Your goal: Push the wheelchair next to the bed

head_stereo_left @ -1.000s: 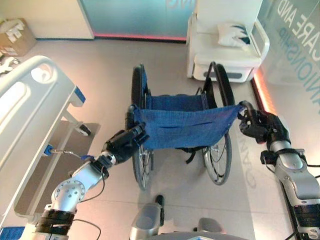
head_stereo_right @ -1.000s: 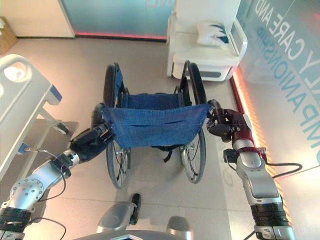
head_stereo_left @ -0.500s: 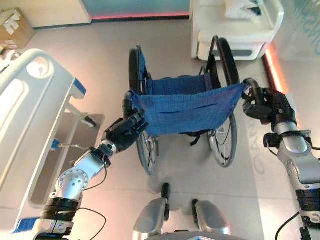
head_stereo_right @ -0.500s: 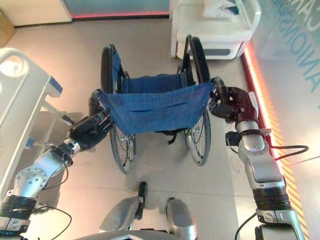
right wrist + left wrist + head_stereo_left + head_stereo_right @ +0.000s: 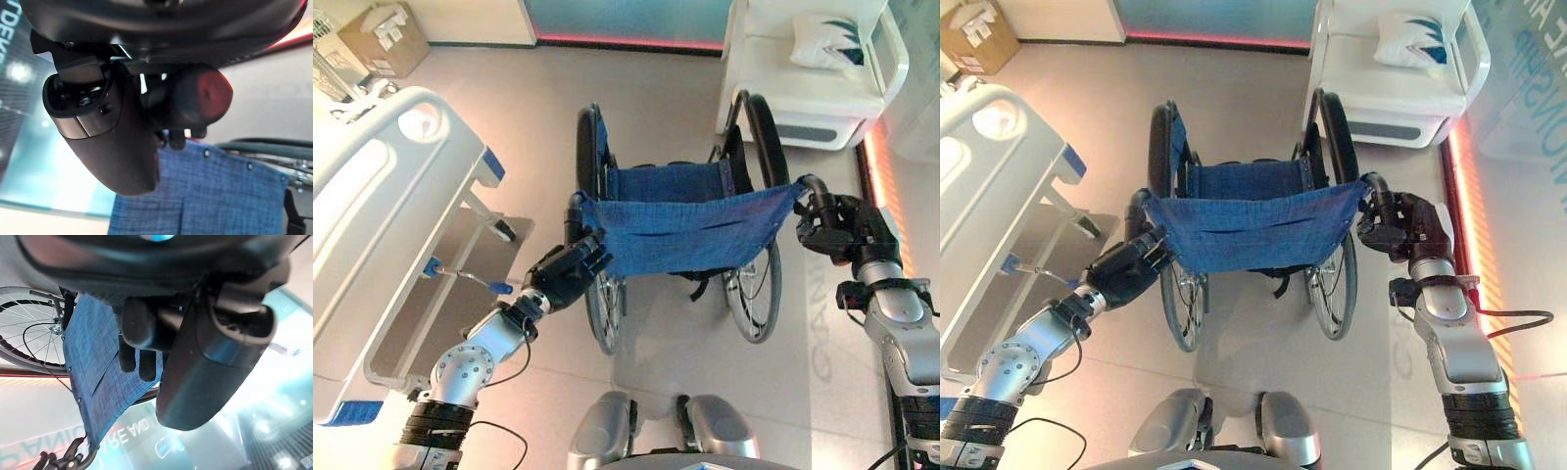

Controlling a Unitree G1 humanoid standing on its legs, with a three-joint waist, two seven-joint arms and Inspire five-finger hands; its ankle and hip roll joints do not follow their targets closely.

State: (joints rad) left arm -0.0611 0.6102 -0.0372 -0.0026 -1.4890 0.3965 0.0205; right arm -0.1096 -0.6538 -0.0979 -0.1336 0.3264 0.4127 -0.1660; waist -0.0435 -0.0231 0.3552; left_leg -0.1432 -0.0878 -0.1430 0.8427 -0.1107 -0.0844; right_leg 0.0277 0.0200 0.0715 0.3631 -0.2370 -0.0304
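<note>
The wheelchair stood on the pale floor directly ahead of the robot, its blue fabric backrest facing the robot and stretched between the two push handles. The left robot hand was at the left push handle, at the left edge of the backrest, with its fingers curled round the handle; in the left wrist view the fingers lay against the blue cloth. The right robot hand was at the right push handle, at the right edge of the backrest, with its fingers closed round the handle; in the right wrist view the thumb was bent over just above the top hem of the cloth. Both large black wheels pointed away from the robot, and the spoked rims showed below the backrest. The bed, white with a rounded end board and blue corner fittings, stood to the robot's left, well apart from the wheelchair, with open floor between the two. A white armchair carrying a white cushion stood beyond the wheelchair on the right, near its right wheel. A cardboard box rested on the floor at the far left, beyond the bed.
</note>
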